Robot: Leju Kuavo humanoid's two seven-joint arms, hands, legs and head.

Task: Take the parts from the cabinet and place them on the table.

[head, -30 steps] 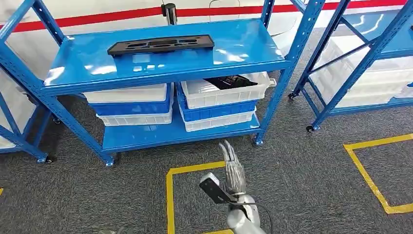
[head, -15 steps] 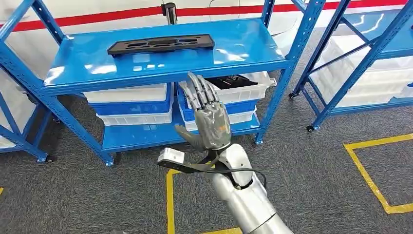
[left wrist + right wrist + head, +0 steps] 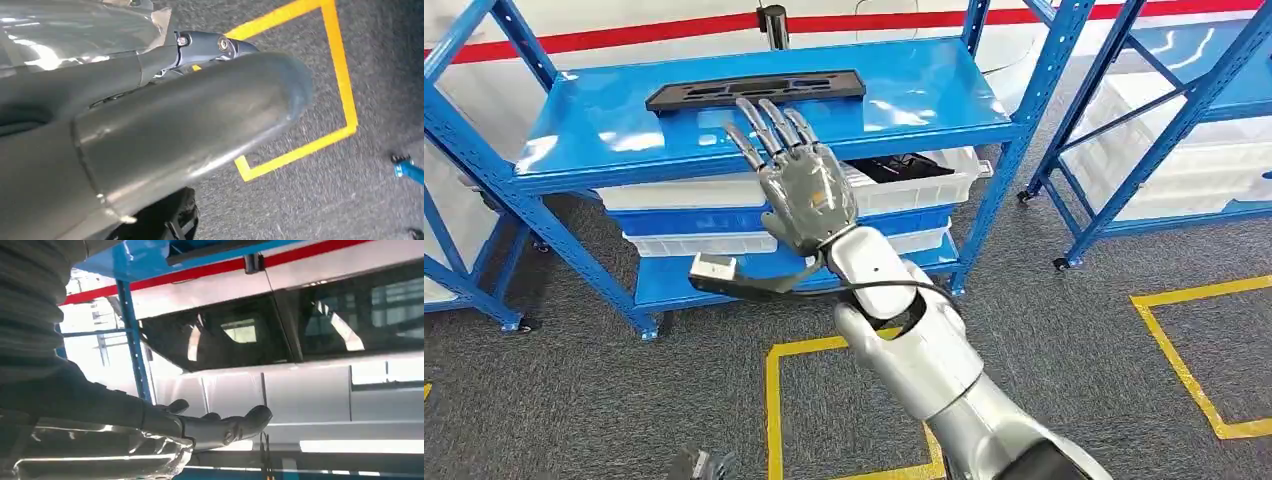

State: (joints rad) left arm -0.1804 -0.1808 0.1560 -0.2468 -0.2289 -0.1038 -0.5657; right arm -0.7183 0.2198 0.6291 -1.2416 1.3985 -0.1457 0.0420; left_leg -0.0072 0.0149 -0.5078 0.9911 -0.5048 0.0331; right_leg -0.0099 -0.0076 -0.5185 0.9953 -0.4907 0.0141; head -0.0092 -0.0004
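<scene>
The shelf (image 3: 604,135) is bright blue with glossy white glare on its top board. On it lies a matt black part (image 3: 754,90). Below sit white bins (image 3: 894,190) stacked on blue bins (image 3: 874,225). The right hand (image 3: 799,180) is grey with darker fingers, on a silver arm (image 3: 924,360). The floor (image 3: 1064,350) is speckled dark grey carpet with yellow tape lines (image 3: 1184,350). The wall (image 3: 624,40) is white with a red stripe.

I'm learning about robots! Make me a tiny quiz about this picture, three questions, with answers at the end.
1. True or false: the right hand is holding the black tray.
2. Where does the black tray lie? A) floor B) top of the blue shelf C) inside a white bin
3. What colour are the lines taped on the floor?

Key: 1 false, the hand holds nothing, fingers apart. 2 B. 3 yellow.
</scene>
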